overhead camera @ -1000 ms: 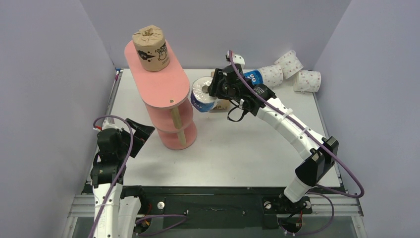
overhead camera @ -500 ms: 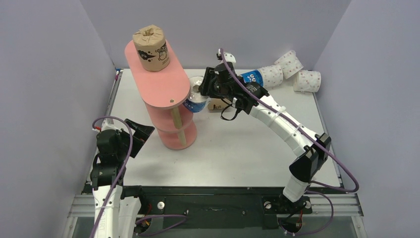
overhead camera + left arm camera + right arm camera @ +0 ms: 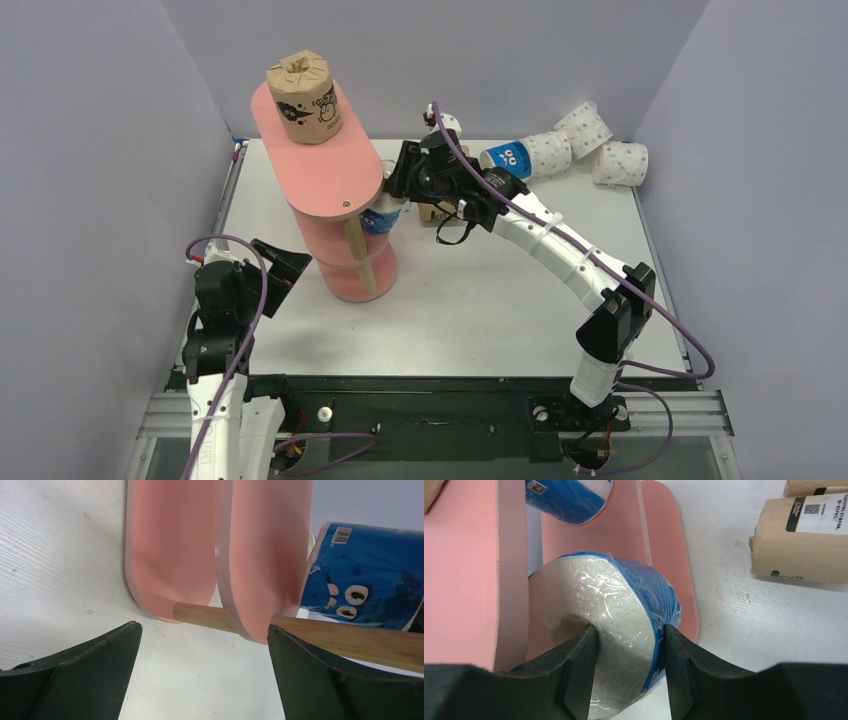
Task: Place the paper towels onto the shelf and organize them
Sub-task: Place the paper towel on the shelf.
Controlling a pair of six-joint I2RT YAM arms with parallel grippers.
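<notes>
A pale bench (image 3: pixel 480 300) carries a tall salmon-pink shelf (image 3: pixel 320 165) with three oblong boards on light wooden posts (image 3: pixel 350 642).

The right arm reaches in from the shelf's right side. Its claw (image 3: pixel 630 630) grips a blue roll (image 3: pixel 624 595) by one white end, one finger on the end face and the other on the blue wrapper. The roll sits at the shelf's right edge, under the top board and level with the middle one. Whether it rests on that board is unclear.

The left claw (image 3: pixel 202 630) hangs low in front of the shelf, jaws spread wide with nothing between them.

A brown roll (image 3: pixel 305 97) stands upright on the shelf's top board. A second blue roll (image 3: pixel 566 497) lies deeper between the boards. To the shelf's right on the bench lie more brown rolls (image 3: pixel 799 540), farther right another blue roll (image 3: pixel 510 157), then three white pink-dotted rolls (image 3: pixel 585 125).
</notes>
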